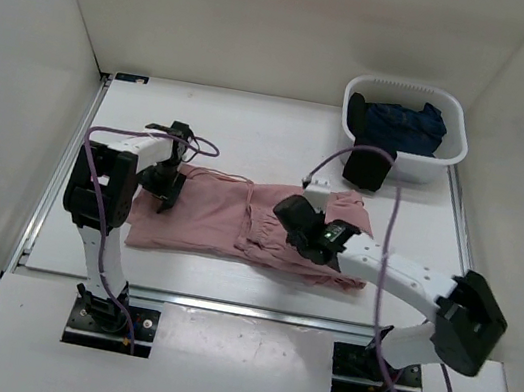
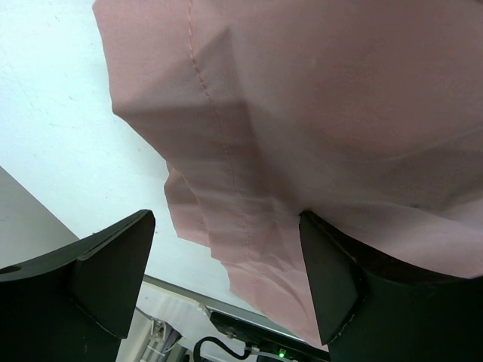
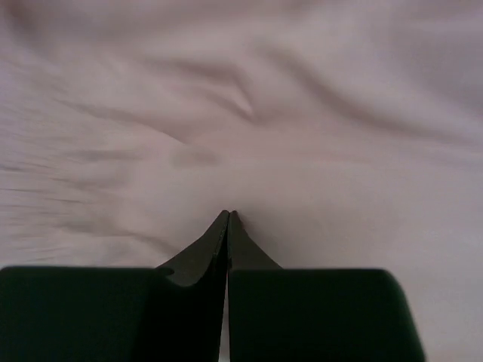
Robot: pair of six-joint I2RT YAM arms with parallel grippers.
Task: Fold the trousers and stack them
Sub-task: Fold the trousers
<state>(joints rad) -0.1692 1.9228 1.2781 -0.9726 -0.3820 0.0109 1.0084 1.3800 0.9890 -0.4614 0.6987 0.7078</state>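
The dusty-pink trousers [image 1: 227,222] lie folded lengthwise across the middle of the table, gathered waist to the right. My left gripper [image 1: 158,198] hangs over their left end with its jaws wide open. In the left wrist view the trousers [image 2: 317,113] lie beneath the right finger [image 2: 332,279], the cloth's edge runs between the two fingers, and the left gripper [image 2: 226,222] holds nothing. My right gripper [image 1: 291,213] is shut, its tips above the cloth near the waist. In the right wrist view the trousers [image 3: 241,113] fill the frame; no fold shows between the right gripper's [image 3: 229,216] tips.
A white basket [image 1: 453,149] at the back right holds dark blue clothing [image 1: 406,125], and a black piece [image 1: 366,169] hangs over its front wall. White walls close in left, right and behind. A metal rail [image 1: 223,303] runs along the table's near edge.
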